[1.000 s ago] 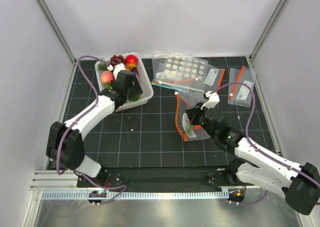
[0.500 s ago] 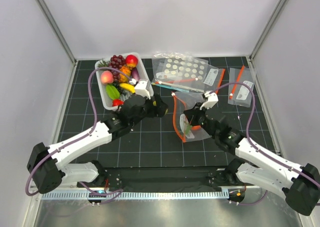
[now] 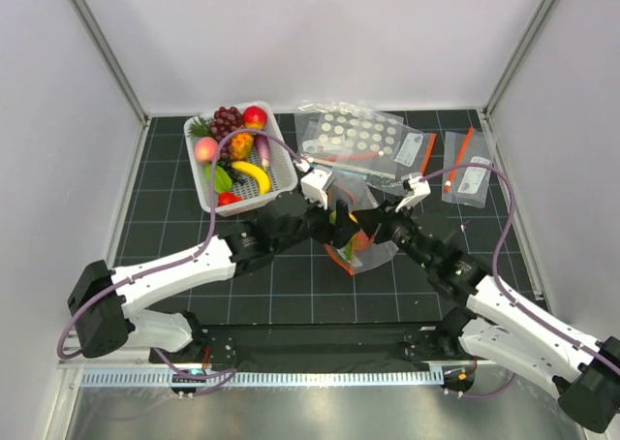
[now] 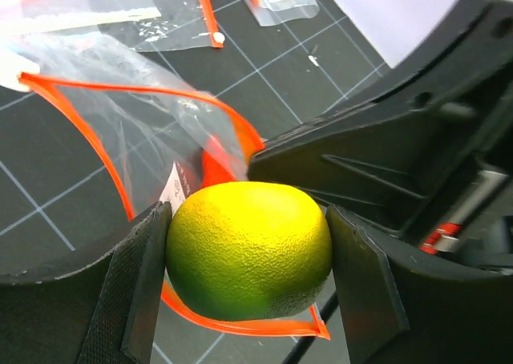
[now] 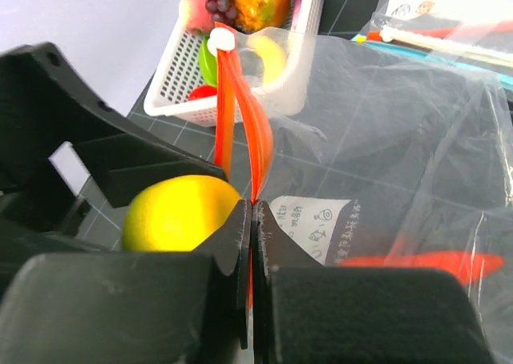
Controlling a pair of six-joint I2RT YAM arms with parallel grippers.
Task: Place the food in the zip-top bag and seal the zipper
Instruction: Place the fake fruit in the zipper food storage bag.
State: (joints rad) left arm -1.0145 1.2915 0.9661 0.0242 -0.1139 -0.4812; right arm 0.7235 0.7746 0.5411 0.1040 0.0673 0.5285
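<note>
Since second ago: left gripper (image 3: 342, 217) had swung off white basket (image 3: 283, 169) and across to zip-top bag (image 3: 378, 256) at mid-table, between arms. Its fingers (image 4: 144, 276) clamped yellow-green round fruit (image 4: 248, 248) from both sides, directly over bag's open mouth. All the while right gripper (image 5: 251, 220) stayed pinched tight on zipper (image 5: 232, 107), holding mouth edge raised and spread. Basket now uncovered, banana (image 3: 254, 175) and peach (image 3: 205, 149) lying inside.
</note>
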